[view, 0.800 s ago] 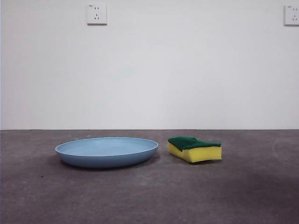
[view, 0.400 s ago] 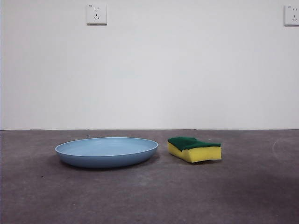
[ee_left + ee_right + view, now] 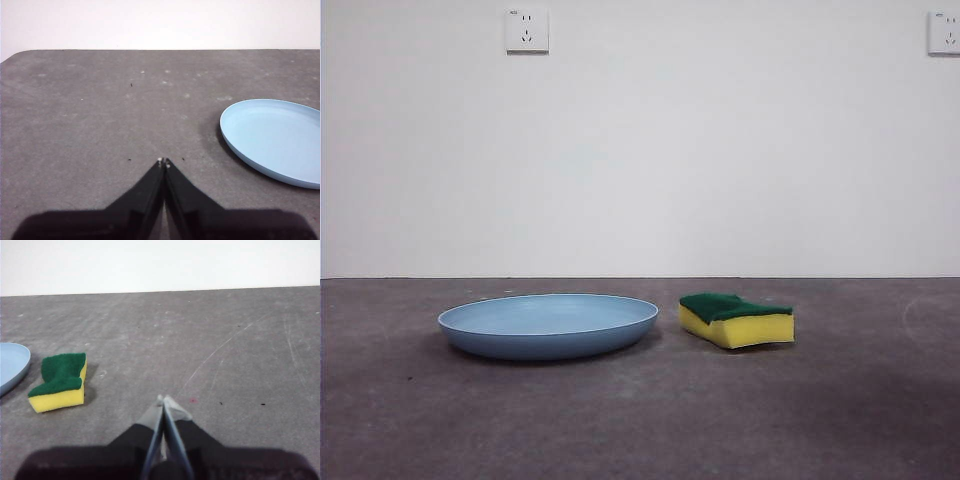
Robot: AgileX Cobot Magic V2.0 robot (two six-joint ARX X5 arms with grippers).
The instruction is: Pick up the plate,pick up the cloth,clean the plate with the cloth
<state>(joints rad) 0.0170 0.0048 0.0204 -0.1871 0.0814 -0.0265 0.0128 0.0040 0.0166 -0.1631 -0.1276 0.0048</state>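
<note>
The light-blue plate (image 3: 548,324) lies flat on the grey table, left of centre in the front view. It also shows in the left wrist view (image 3: 275,140) and its edge in the right wrist view (image 3: 11,365). The cloth is a yellow sponge with a green scouring top (image 3: 736,319), just right of the plate and apart from it; it also shows in the right wrist view (image 3: 60,381). My left gripper (image 3: 163,162) is shut and empty, above the table beside the plate. My right gripper (image 3: 163,399) is shut and empty, off to the side of the sponge. Neither arm shows in the front view.
The grey table top (image 3: 640,420) runs back to a white wall with two sockets (image 3: 527,30). The table's rounded far corner shows in the left wrist view (image 3: 20,54).
</note>
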